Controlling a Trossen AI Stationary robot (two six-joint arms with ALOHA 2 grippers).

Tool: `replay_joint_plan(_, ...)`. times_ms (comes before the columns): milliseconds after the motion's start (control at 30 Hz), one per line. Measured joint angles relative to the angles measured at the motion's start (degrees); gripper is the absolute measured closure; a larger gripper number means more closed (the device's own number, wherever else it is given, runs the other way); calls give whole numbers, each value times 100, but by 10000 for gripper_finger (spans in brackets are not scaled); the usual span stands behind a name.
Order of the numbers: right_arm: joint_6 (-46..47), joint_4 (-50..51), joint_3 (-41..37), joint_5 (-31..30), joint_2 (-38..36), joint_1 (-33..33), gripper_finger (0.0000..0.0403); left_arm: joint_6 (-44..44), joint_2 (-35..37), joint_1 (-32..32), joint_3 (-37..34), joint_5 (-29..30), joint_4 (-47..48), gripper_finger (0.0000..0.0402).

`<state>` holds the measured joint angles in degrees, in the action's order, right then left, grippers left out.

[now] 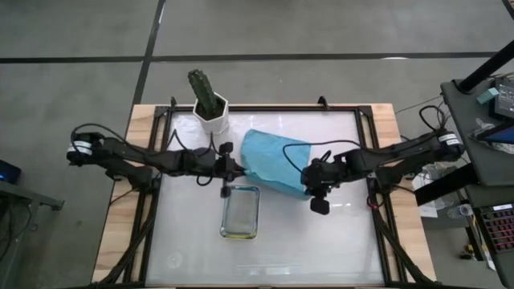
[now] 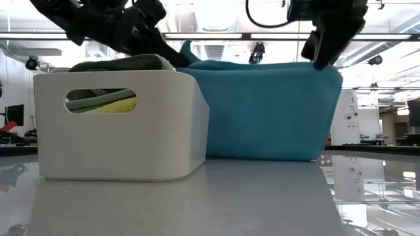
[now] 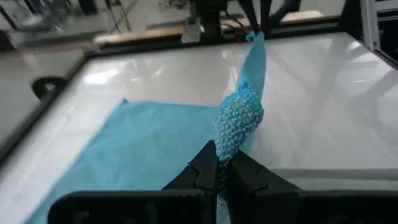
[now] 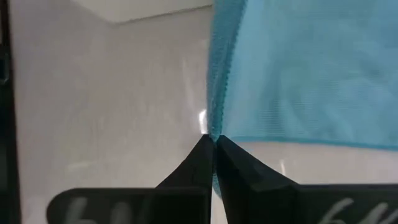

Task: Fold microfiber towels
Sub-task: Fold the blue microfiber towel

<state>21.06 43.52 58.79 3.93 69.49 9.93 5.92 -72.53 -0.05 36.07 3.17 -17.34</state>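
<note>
A light blue microfiber towel is held up by one edge between my two grippers. Its lower part lies spread on the white table top. My left gripper is shut on the towel's left end and my right gripper on its right end. Both are just above the table's middle. In the low view the towel stands like a curtain behind the white tray. The tray holds more towels: grey, pale green and yellow. My left gripper pinches a bunched corner of the towel between its two fingers, coming nearly level from the table's left. The held edge runs up and across to the other gripper. The cloth below it falls onto the table. My right gripper pinches the towel's other corner between its fingertips, slanting down from the table's right. One edge of the cloth rises straight from the fingers. The sheet spreads away to one side.
The white tray stands just nearer than the grippers, toward the table's front. A potted cactus sits at the far left edge. Black frame rails border the table top. There is bare table in front and to the right.
</note>
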Motion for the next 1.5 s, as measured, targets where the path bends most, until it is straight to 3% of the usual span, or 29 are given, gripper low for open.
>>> replay_joint_plan(100, -426, -356, -191, 371, 0, -157, 394, -338, -118, -6, 0, 7, 132, 402)
replay_joint_plan(200, -777, -438, -207, 375, 0, -535, 394, -564, -206, 144, 24, 44, 215, 402)
replay_joint_plan(600, -1795, -448, -325, 351, 0, -1957, 394, -22, -523, 433, 33, 64, 191, 402)
replay_joint_plan(833, -2057, -511, -370, 343, 0, -2212, 394, 48, -489, 572, 50, 92, 168, 402)
replay_joint_plan(1000, -2317, -687, -387, 356, 41, -2339, 394, 41, -643, 809, 48, 635, 145, 402)
replay_joint_plan(1200, -2376, -943, -638, 504, 345, -2413, 394, -219, -939, 964, 32, 326, 292, 402)
replay_joint_plan(1267, -2464, -981, -670, 339, 468, -2419, 394, -257, -987, 999, 31, 326, 295, 402)
replay_joint_plan(1400, -2603, -1048, -668, -873, 608, -2599, 394, -256, -1044, 1218, 74, 348, 106, 402)
replay_joint_plan(1500, -2705, -1128, -668, -1086, 731, -2844, 394, -256, -1131, 1430, 74, 362, -328, 401)
